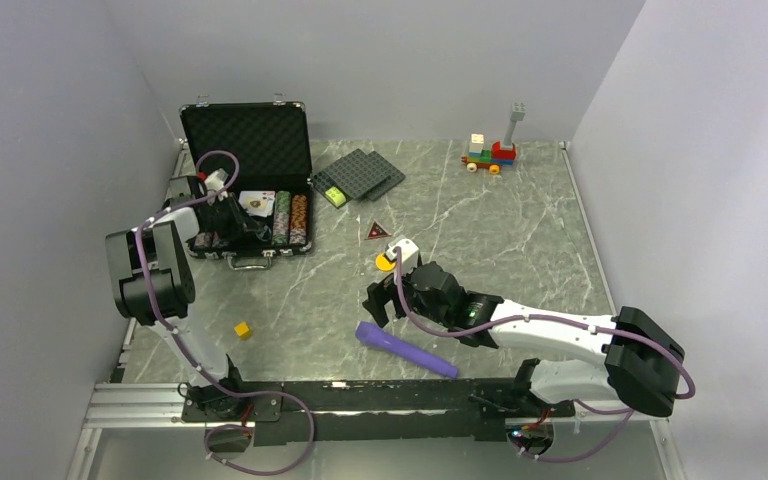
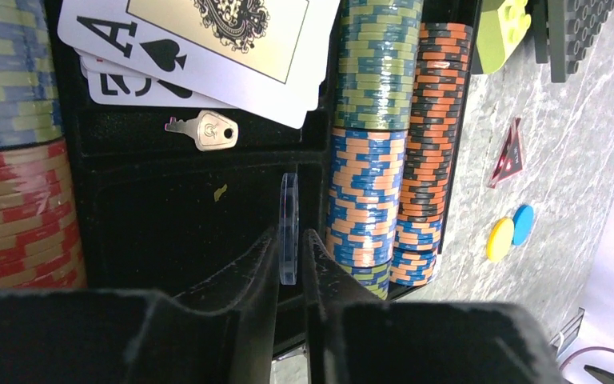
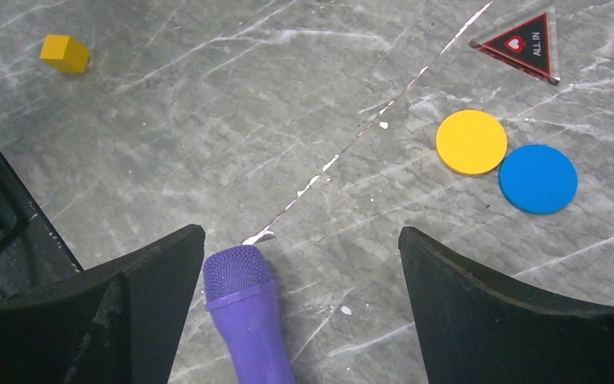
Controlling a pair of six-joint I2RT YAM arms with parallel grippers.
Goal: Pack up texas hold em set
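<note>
Pieces loose — one yellow disc [image 3: 471, 142], one blue disc [image 3: 537, 178], one red triangle [image 3: 525, 46].

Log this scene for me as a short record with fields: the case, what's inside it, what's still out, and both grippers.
case: open, lid up
inside: chips, cards, key
still out: yellow disc and blue disc side by side, triangle nearby
left gripper: over the case, clear disc upright between the jaws; grip unclear
right gripper: open, above the purple cylinder end
</note>
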